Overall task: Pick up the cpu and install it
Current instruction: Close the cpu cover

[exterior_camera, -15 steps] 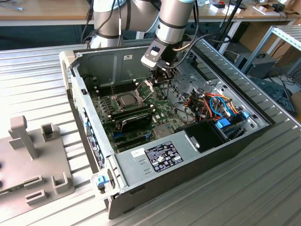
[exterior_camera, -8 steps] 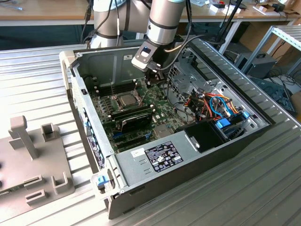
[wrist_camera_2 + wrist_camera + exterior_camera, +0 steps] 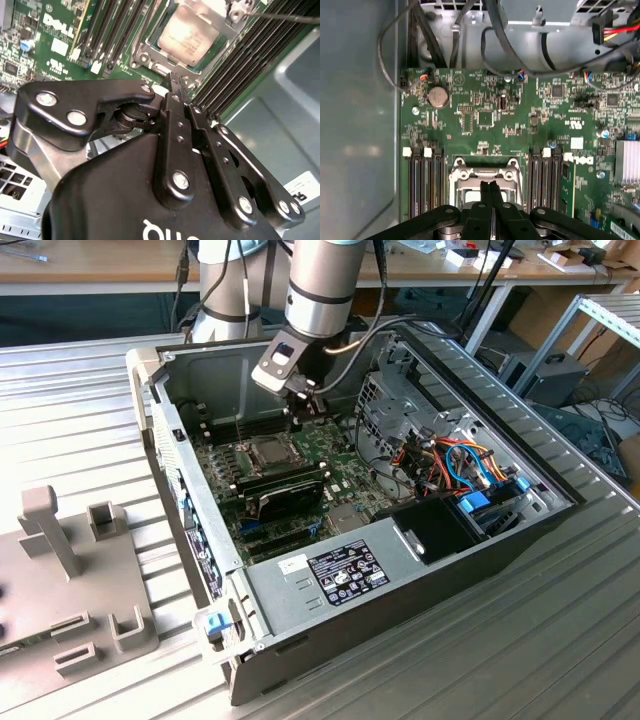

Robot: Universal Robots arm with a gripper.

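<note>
The cpu [image 3: 187, 32], a small square chip with a dull silver top, lies flat in the socket's metal frame [image 3: 150, 55] on the green motherboard [image 3: 485, 100]. In the exterior view the cpu [image 3: 270, 451] sits mid-board inside the open computer case [image 3: 330, 570]. My gripper [image 3: 300, 416] hangs just above and beside it. In both wrist views the black fingers [image 3: 176, 95] are pressed together with nothing between them, and the gripper [image 3: 490, 190] hovers over the socket frame [image 3: 462, 173].
Black memory slots [image 3: 425, 185] flank the socket on both sides. A long black expansion card [image 3: 285, 495] lies just in front of the socket. Cable bundles [image 3: 460, 465] and a drive cage [image 3: 395, 400] fill the case toward the exterior view's right. A grey fixture [image 3: 70, 580] stands outside the case.
</note>
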